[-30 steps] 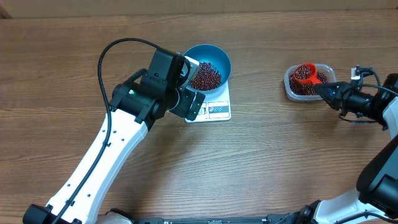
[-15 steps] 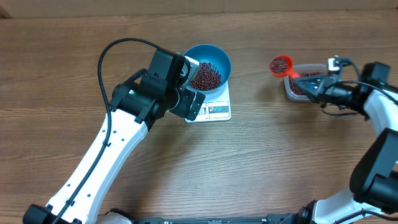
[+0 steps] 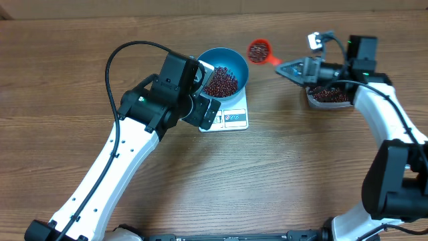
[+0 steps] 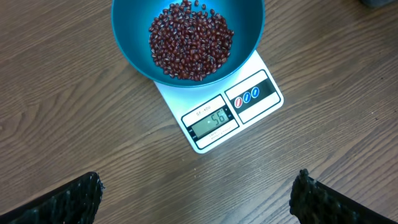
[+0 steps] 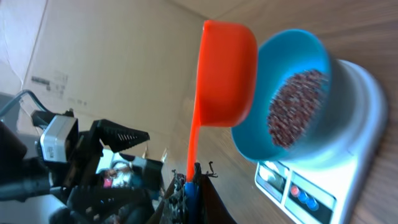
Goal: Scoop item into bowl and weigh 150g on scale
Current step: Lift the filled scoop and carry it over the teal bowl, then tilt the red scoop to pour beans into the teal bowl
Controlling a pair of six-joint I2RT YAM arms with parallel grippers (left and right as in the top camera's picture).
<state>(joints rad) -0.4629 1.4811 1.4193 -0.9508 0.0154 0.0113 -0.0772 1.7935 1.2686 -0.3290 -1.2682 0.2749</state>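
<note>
Overhead: bowl (image 3: 224,57) sits on scale (image 3: 234,118), part-filled with beans (image 3: 221,82). Display shows two digits only, so short of target by my reckoning. Right jaws clamped on handle of loaded scoop (image 3: 259,50), raised just beside bowl rim. Left jaws wide, empty, above scale. Count: one bowl, one scale, one scoop, one tub (image 3: 329,105).

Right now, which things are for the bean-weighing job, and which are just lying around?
For the job: beans, blue bowl, scale, orange scoop, right gripper holding it, clear tub of more beans.
Just around: wooden table.
</note>
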